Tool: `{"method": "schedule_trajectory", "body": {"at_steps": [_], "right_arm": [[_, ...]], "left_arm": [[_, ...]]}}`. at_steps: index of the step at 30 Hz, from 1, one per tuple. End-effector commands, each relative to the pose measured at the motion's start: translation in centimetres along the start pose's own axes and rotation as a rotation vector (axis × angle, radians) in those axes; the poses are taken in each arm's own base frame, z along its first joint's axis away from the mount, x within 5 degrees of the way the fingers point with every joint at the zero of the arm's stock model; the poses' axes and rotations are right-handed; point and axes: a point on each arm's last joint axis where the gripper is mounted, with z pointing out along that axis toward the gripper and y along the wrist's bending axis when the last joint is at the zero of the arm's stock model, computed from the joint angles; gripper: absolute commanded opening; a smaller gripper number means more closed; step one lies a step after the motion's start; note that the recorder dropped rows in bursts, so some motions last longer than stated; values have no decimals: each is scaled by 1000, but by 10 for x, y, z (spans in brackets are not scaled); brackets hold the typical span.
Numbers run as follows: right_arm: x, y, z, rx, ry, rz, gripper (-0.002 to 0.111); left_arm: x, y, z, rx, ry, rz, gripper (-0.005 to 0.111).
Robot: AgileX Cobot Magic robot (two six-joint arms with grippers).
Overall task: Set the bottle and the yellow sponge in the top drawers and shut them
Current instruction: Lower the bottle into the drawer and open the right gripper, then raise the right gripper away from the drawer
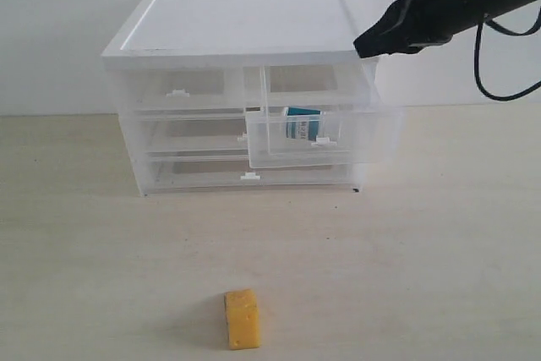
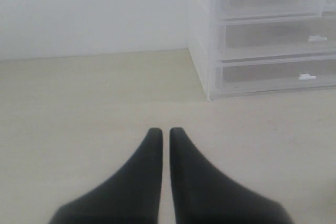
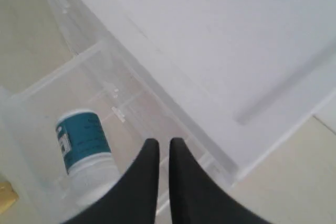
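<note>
Pale bench (image 1: 423,251): white teal-labelled plastic bottle (image 3: 84,153) lies in pulled-out translucent top drawer (image 1: 363,137), below right end effector (image 3: 164,148), jaws together.

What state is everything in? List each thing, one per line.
bottle: lying inside the right top drawer, not gripped.
right top drawer: pulled out, open.
left top drawer: closed.
yellow sponge: on the table, outside the drawers.
two full-width drawers: closed.
left gripper: shut, empty.
right gripper: shut, empty, above the open drawer.
</note>
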Motion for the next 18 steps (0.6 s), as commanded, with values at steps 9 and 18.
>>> {"method": "schedule_trajectory", "body": {"at_steps": [9, 18], "right_arm": [[-15, 19, -64, 265, -31, 350, 0], [-2, 45, -98, 384, -249, 728, 0]], "left_arm": [[1, -1, 0, 11, -3, -15, 4], [0, -1, 0, 11, -6, -15, 4]]}}
